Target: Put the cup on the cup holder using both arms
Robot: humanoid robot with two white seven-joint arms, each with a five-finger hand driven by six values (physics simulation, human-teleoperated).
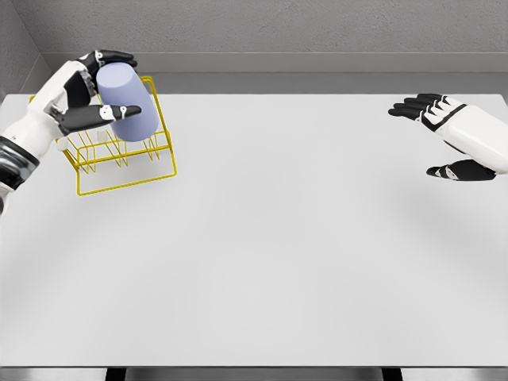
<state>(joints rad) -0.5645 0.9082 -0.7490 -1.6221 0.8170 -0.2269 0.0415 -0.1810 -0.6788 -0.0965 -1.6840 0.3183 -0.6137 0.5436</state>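
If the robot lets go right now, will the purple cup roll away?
Probably not far. The purple cup is round and smooth, so it could roll, but the yellow wire holder under it would likely catch it. The left hand has its fingers wrapped around it.

One lavender cup (127, 101), one yellow wire cup holder (131, 159), one bench (278, 254), two hands: left hand (94, 91), right hand (444, 135).

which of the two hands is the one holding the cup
The left hand, wrapped around the lavender cup over the yellow rack. The right hand is open and empty.
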